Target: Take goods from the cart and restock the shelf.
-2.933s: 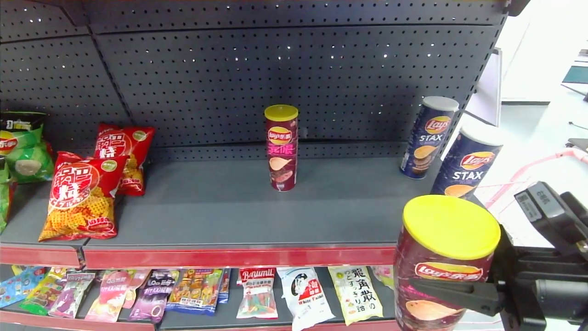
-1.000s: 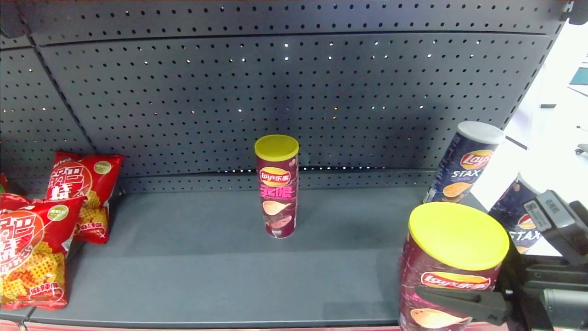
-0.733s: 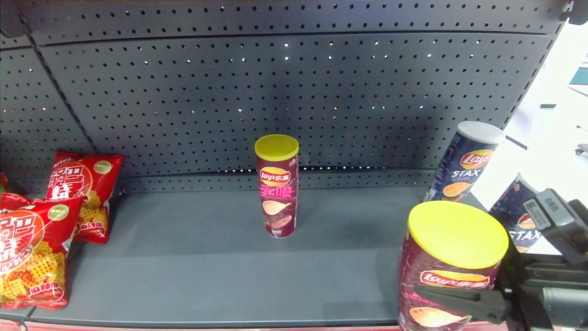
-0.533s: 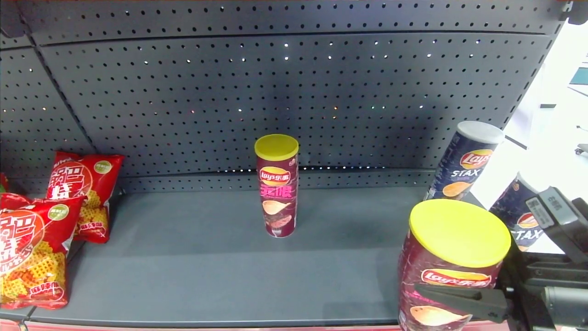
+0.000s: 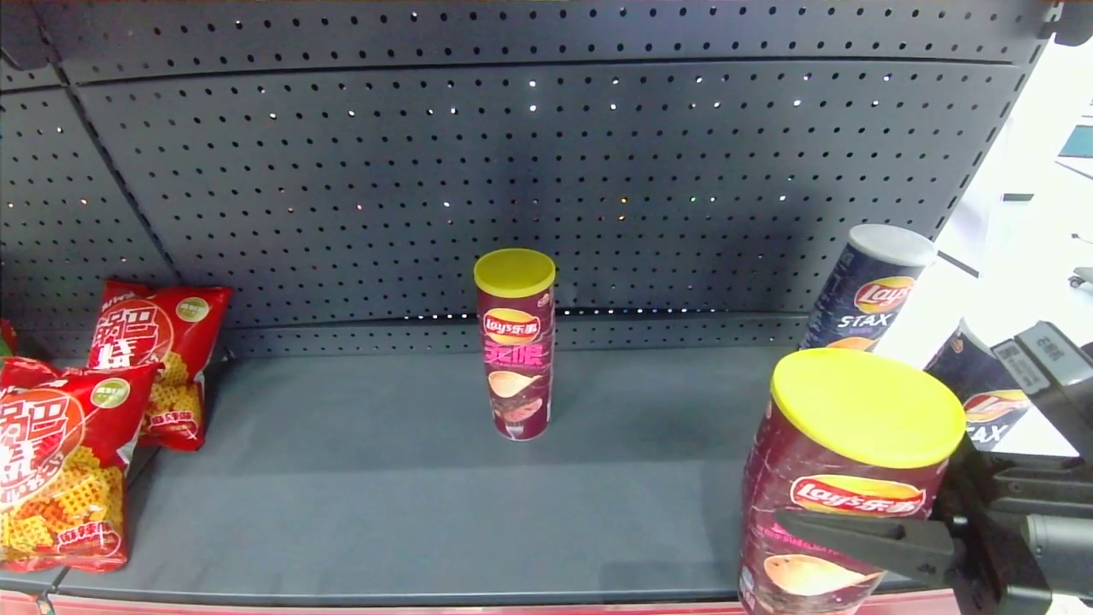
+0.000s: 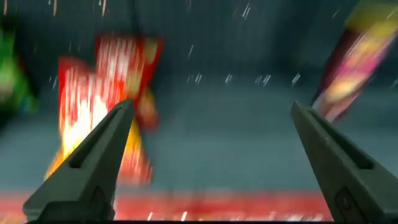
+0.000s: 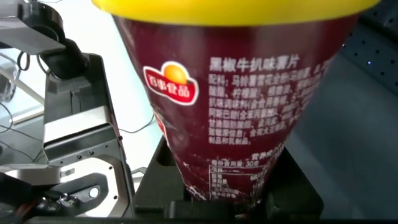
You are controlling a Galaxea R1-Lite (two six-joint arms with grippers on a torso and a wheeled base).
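At shelf (image 5: 384, 478) front right, right gripper (image 5: 854, 538) pinched a maroon can (image 5: 841, 491), its base cut off; left gripper (image 6: 211, 109) was spread wide, empty; bags (image 6: 99, 106) beyond it were blurred.

Dim shelf (image 5: 384, 495), blown-out glare right, light pinpricks through pegboard (image 5: 341, 171)

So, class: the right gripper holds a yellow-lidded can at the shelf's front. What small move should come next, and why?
Probably ease the can forward and left, over the bare shelf beside the standing can. The right gripper is shut on it, upright, near the shelf's front right, close to the blue cans, so shifting left likely avoids bumping them.
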